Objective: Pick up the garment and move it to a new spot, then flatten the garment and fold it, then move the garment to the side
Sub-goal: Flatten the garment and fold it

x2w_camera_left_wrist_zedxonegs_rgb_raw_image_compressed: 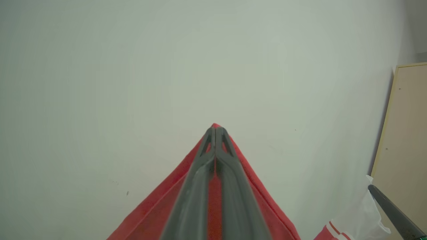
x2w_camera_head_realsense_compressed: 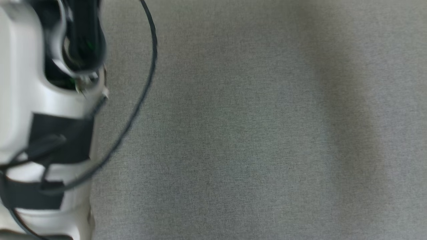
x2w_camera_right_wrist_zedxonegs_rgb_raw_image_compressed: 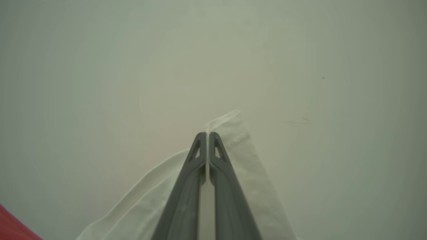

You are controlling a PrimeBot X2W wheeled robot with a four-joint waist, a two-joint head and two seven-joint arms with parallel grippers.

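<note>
The garment is red and white and hangs lifted in front of a pale wall. In the left wrist view my left gripper is shut on a red corner of the garment, which spreads down from the fingertips. In the right wrist view my right gripper is shut on a white edge of the garment, and a bit of the red cloth shows at the lower left. The right gripper's dark finger also shows at the lower right of the left wrist view, beside white cloth.
The head view looks down on a grey fabric surface, with my pale left forearm and a looping black cable at the left. A light wooden panel stands against the wall on the right.
</note>
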